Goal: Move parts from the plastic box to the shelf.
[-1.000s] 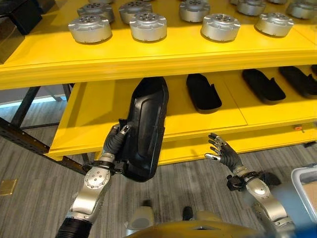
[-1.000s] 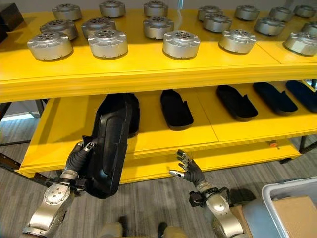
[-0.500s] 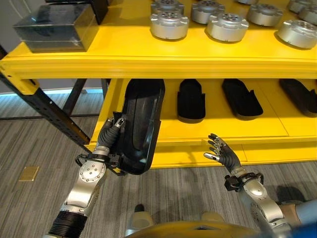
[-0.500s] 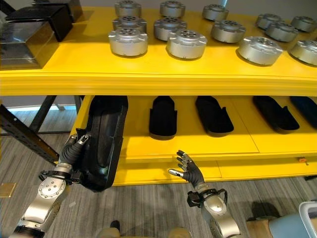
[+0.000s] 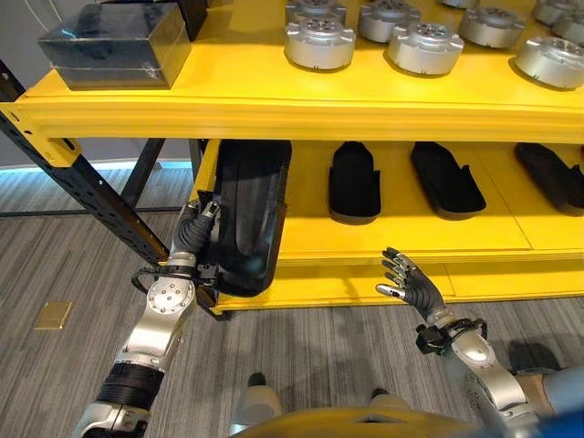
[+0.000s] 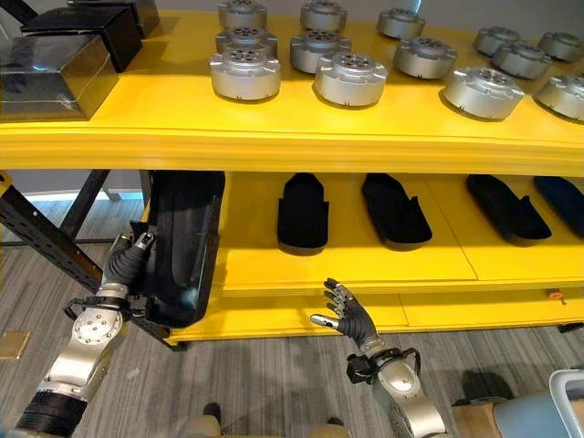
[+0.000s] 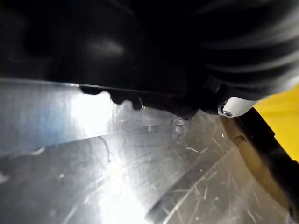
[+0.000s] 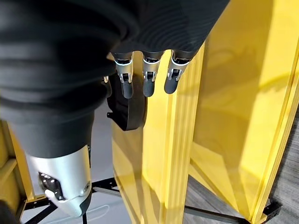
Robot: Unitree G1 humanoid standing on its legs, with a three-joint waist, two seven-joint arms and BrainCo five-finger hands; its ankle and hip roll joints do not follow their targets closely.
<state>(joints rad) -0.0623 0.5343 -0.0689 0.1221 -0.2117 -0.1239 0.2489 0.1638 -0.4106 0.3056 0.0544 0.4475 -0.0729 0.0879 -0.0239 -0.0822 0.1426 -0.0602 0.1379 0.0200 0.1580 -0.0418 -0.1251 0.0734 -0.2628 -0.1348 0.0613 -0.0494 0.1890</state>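
Left hand [image 5: 195, 239] grips the long black part [image 5: 248, 214], held with its long axis running into the lower shelf [image 5: 383, 239] at the far left end (row of similar parts to its right), right hand [image 5: 410, 284] spread, empty, well apart.

On the upper shelf [image 5: 274, 100] stand round metal parts [image 5: 319, 41], with a box [image 5: 114, 46] at the left end. On the lower shelf [image 5: 365, 242] long parts [image 5: 353, 181] lie side by side — the leftmost one [image 5: 248, 214], at the front left corner, is gripped by the left hand [image 5: 196, 239]. The right hand [image 5: 411, 285] hangs before the shelf's front edge.
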